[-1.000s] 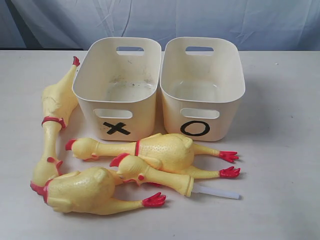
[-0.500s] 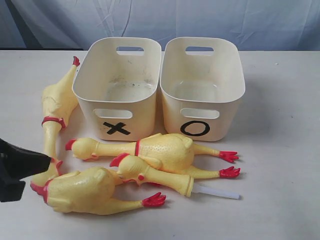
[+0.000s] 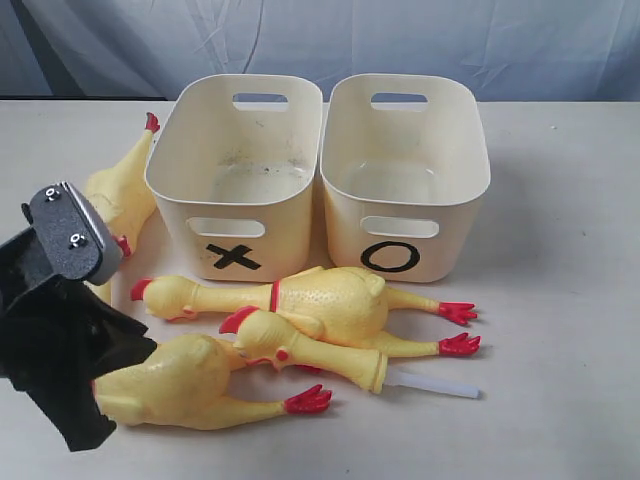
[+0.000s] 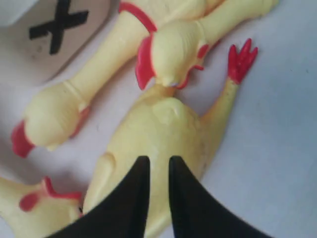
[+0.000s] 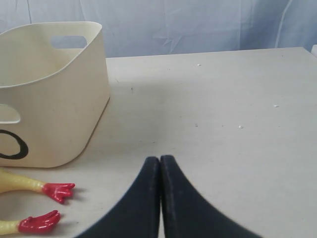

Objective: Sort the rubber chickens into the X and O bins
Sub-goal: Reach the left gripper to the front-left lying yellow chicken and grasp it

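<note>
Bins sit side by side, X bin and O bin, seen whole only in the exterior view, with all four chickens lying outside them on the table. My left wrist view and the exterior view show my left pincer: parted by a thin slit, gripping nothing, over the fat chicken. Whether the tips touch it I cannot tell. My right pincer appears only in its own wrist view, clenched tip to tip on nothing, over the table near the O bin and two red feet.

Count: two bins, four chickens. They are the fat chicken in front, a head piece with a white tube, a middle chicken before the bins, and a long chicken left of the X bin.
</note>
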